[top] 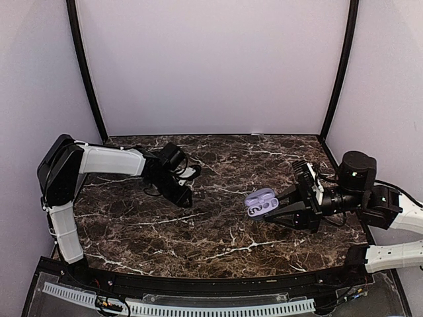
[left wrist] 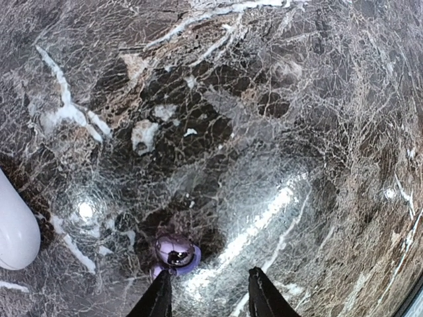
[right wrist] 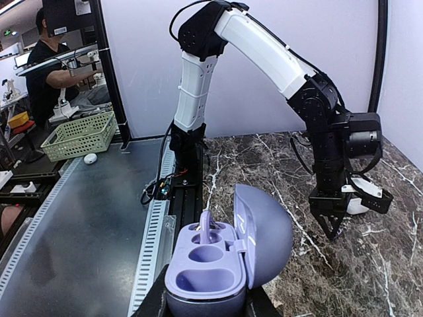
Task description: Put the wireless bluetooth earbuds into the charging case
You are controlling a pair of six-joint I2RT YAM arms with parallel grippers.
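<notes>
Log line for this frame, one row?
left gripper: open, beside earbud on table | right gripper: shut on open case

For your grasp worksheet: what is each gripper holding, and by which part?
The right gripper grips the open charging case by its base, lid up. The left gripper holds nothing; an earbud lies beside one fingertip.

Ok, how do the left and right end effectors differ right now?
The left end effector points down at the table, while the right end effector reaches sideways. The left one's jaws stand apart with nothing between them; the right one is shut on the open charging case. The left one has a glossy purple earbud lying by one fingertip; the right has one seated in the case it holds. Both are black and two-fingered.
</notes>
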